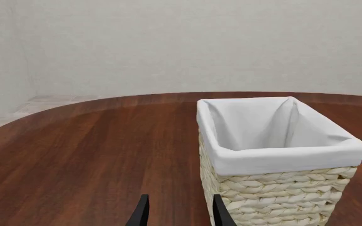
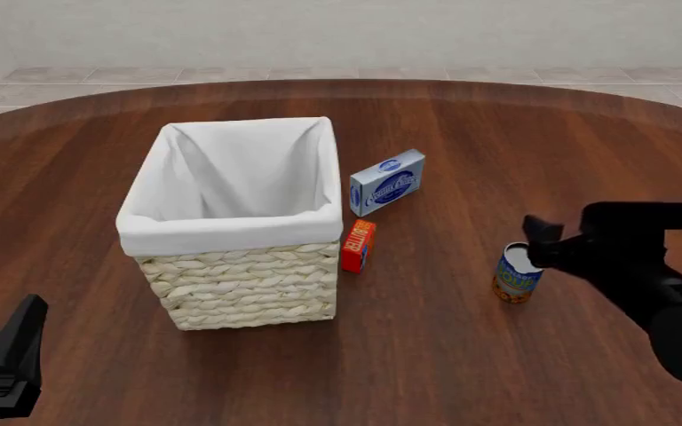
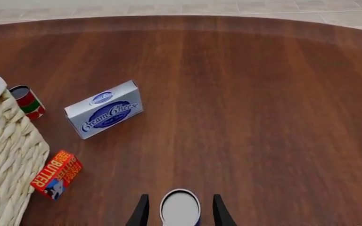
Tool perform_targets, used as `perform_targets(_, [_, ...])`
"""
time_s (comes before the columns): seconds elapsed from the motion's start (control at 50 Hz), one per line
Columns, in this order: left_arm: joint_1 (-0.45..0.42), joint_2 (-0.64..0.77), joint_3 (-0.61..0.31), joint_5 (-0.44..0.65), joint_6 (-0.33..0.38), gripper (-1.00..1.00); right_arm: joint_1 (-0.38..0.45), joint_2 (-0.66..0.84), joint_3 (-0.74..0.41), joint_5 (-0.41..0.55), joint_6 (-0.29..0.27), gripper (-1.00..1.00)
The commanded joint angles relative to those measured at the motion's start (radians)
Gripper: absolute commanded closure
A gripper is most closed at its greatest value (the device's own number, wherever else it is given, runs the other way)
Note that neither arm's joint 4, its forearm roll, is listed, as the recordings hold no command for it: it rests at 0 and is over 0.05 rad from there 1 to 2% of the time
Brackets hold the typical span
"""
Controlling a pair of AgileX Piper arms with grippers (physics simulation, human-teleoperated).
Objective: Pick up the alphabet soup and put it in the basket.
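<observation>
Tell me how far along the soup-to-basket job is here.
Early. Done: the right gripper has its open fingers on either side of the alphabet soup, which stands on the table. In hand: closing on it. Left: lift and drop into the basket, which looks empty.

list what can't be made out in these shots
- Basket floor: hidden by its own walls and lining in every view.
- Red can: shows only in the right wrist view; the basket hides it in front.
- Alphabet soup label: cut off at that view's edge.
- Left pincer: only tips show.
</observation>
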Motion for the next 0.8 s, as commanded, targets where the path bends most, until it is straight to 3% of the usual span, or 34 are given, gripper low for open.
perform_targets(0.02, [0.0,0.0,0.0,0.0,0.0,-1.0,0.004,0.031,0.002,-0.023,0.006,-1.0])
perform_targets(0.8, [0.0,0.0,0.0,0.0,0.0,-1.0,0.004,0.076,0.011,-0.067,0.019,-1.0])
